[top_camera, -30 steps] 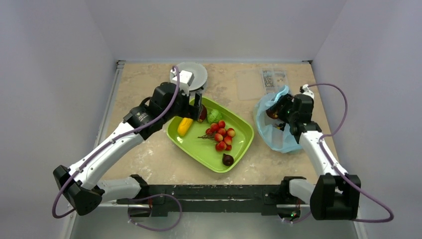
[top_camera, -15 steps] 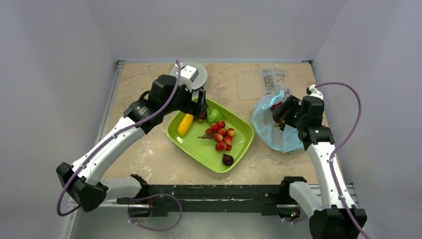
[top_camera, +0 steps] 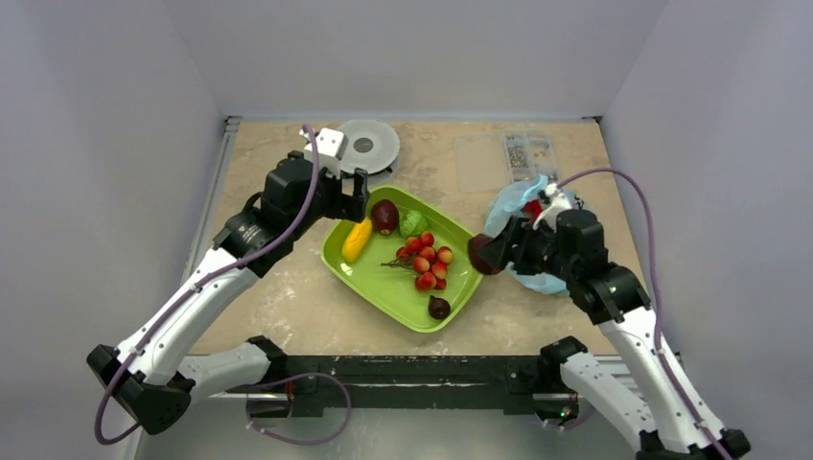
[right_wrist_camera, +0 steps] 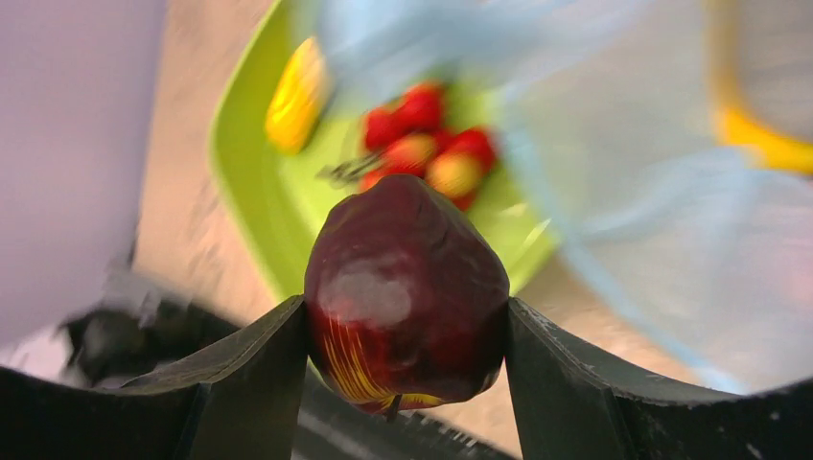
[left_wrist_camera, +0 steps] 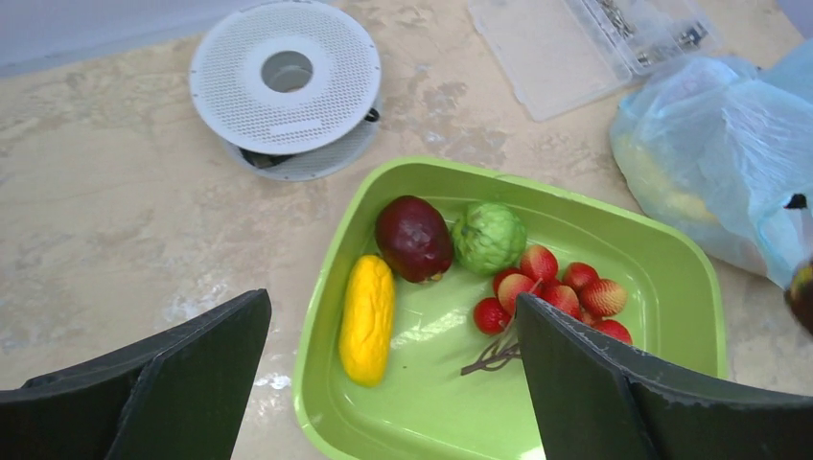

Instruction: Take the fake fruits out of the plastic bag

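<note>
My right gripper [top_camera: 487,254] is shut on a glossy dark red apple [top_camera: 480,256], held in the air between the light-blue plastic bag [top_camera: 543,281] and the right rim of the green tray [top_camera: 379,283]. In the right wrist view the apple [right_wrist_camera: 407,278] sits tight between both fingers [right_wrist_camera: 249,383]. My left gripper [top_camera: 360,190] is open and empty over the tray's far-left edge. In the tray lie a yellow fruit [left_wrist_camera: 368,316], a dark red fruit [left_wrist_camera: 413,237], a lumpy green ball [left_wrist_camera: 488,237], a cluster of red berries [left_wrist_camera: 556,287] and a small dark fruit [top_camera: 439,307]. Something yellow [left_wrist_camera: 662,187] shows through the bag [left_wrist_camera: 729,144].
A white round perforated disc [top_camera: 369,144] lies at the back behind the tray. A clear plastic box [top_camera: 527,151] with small parts and a clear lid [top_camera: 476,163] lie at the back right, just behind the bag. Grey walls enclose the table.
My right gripper has come out of the bag with the red apple and moved left toward the tray. My left gripper has drawn back a little from the dark red fruit in the tray.
</note>
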